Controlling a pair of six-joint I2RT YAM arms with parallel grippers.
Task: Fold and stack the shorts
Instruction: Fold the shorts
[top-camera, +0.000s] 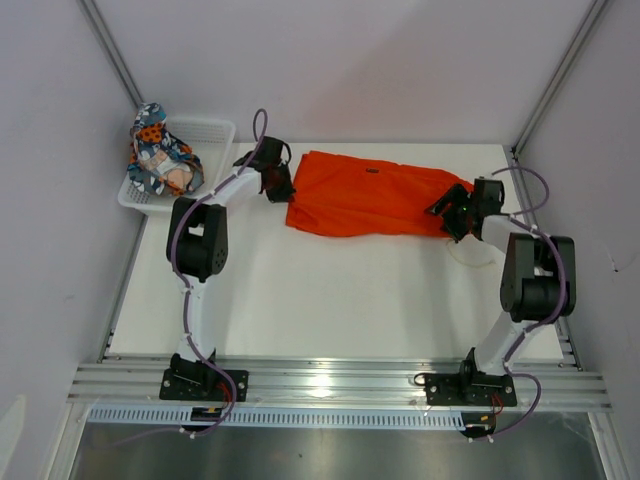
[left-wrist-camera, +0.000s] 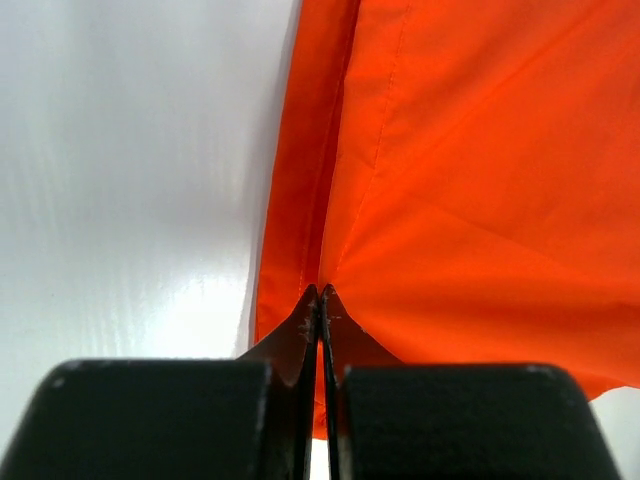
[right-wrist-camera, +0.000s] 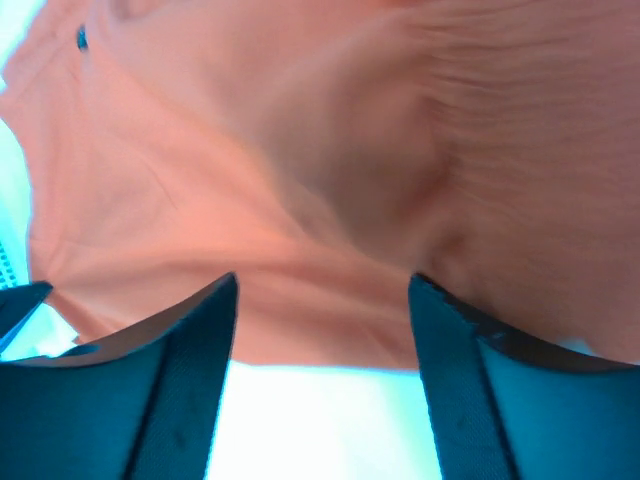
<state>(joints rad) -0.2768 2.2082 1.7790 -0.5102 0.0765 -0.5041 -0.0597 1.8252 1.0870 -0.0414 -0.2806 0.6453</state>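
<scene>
Two pairs in play: the orange shorts (top-camera: 370, 195) are lying spread at the far middle of the worktop (top-camera: 330, 290), long axis running left to right, while the printed shorts (top-camera: 160, 150) are sitting bunched in the one white basket (top-camera: 215, 130) at the far left corner. The left tool (left-wrist-camera: 320, 295) is pinching tight on the orange pair's left edge. The right tool (right-wrist-camera: 322, 285) is hovering at the right end, jaws spread wide, gripping nothing.

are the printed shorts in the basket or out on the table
In: the printed shorts sit bunched up inside the white basket, heaped above its rim.
</scene>
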